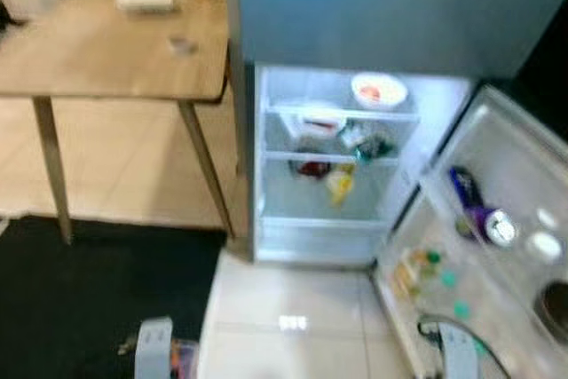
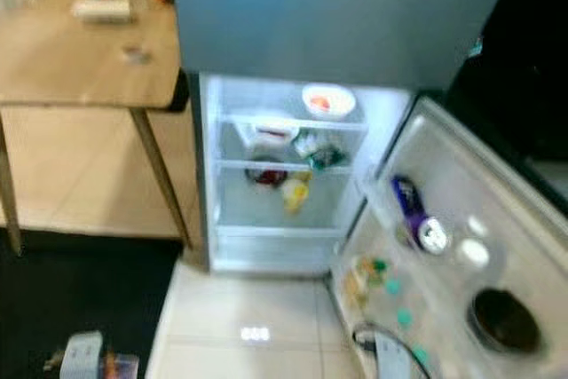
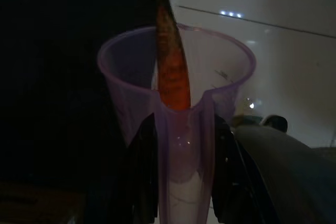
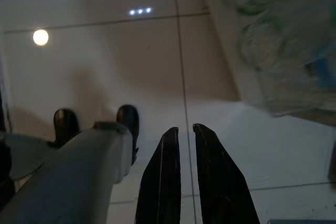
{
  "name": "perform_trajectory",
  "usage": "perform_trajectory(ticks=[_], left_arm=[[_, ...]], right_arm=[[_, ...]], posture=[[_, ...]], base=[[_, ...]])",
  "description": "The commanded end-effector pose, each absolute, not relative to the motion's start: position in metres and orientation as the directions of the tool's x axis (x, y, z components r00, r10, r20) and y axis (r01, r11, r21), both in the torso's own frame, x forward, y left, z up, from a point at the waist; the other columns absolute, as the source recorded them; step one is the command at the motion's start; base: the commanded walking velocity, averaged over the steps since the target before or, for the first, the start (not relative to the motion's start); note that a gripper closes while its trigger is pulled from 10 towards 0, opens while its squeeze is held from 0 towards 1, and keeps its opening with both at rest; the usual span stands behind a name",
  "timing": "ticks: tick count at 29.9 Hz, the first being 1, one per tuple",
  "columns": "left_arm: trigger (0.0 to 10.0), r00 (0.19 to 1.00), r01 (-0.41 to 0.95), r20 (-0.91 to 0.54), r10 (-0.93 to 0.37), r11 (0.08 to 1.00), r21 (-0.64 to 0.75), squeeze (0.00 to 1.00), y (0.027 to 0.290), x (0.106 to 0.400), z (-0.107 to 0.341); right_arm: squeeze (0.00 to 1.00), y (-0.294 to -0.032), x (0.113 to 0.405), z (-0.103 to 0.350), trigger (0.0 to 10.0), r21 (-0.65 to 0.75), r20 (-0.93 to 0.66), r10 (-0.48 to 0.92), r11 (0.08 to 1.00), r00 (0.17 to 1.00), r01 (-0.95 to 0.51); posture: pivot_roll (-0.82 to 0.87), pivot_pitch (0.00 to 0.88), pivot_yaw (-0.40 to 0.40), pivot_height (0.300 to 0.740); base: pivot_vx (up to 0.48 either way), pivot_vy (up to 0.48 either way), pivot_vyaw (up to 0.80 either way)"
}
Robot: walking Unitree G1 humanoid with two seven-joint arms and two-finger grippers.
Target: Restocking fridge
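The fridge (image 1: 266, 157) stands ahead with its lower compartment lit and its door (image 1: 519, 175) swung open to my right. A white bowl (image 1: 379, 90) sits on the top shelf, with food packs, a dark red item (image 1: 312, 167) and a yellow item (image 1: 339, 185) below. My left gripper (image 3: 184, 145) is shut on a translucent purple cup (image 3: 126, 77) holding a carrot (image 3: 172, 72), low at my left side (image 1: 182, 357). The right gripper (image 4: 185, 129) hangs over the tiled floor, slightly open with nothing in it.
A wooden table (image 1: 106, 51) with a few small things on it stands left of the fridge. A dark rug (image 1: 89, 299) covers the floor at the lower left. The door racks carry a purple bottle (image 1: 466, 188), cans and small green-capped bottles (image 1: 435, 264).
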State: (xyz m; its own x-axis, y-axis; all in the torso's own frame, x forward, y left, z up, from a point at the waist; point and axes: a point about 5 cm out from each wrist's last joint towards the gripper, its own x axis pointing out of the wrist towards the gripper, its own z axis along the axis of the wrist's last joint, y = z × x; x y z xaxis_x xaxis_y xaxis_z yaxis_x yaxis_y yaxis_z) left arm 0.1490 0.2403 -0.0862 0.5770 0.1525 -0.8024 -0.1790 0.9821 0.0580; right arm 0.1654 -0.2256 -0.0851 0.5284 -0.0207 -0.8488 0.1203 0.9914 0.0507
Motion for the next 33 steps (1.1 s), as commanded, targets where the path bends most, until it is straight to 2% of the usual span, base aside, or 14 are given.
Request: perform_trajectory(ticks=[1,11,13,27,33], left_arm=[[10.0,0.58,-0.169,-0.801,0.151,0.984,0.063,0.0,0.24,0.149,-0.086],[10.0,0.606,-0.169,-0.78,0.157,0.983,0.067,0.0,0.241,0.159,-0.082],[10.0,0.613,-0.162,-0.775,0.152,0.985,0.065,0.0,0.24,0.161,-0.081],[10.0,0.617,-0.157,-0.772,0.151,0.985,0.067,0.0,0.241,0.164,-0.08],[10.0,0.623,-0.16,-0.768,0.148,0.985,0.06,0.0,0.241,0.166,-0.079]], right_arm=[[0.0,-0.223,0.167,-0.085,10.0,0.066,-0.843,-0.008,0.991,0.538,0.118],[0.0,-0.214,0.181,-0.079,10.0,0.18,-0.795,0.098,0.981,0.598,0.079],[0.0,-0.213,0.182,-0.078,10.0,0.182,-0.795,0.113,0.982,0.596,0.057],[0.0,-0.219,0.169,-0.083,10.0,0.158,-0.816,0.08,0.983,0.573,0.088],[0.0,-0.227,0.166,-0.084,10.0,0.082,-0.835,-0.003,0.988,0.551,0.131]], posture=[[0.09,0.0,-0.062,0.74],[0.09,0.001,-0.065,0.74],[0.09,0.001,-0.065,0.74],[0.08,0.0,-0.065,0.74],[0.08,0.0,-0.066,0.74]], base=[[0.0,0.0,0.0],[0.0,0.0,0.0],[0.0,0.0,0.77],[0.0,0.0,0.78],[0.0,0.0,0.0]])
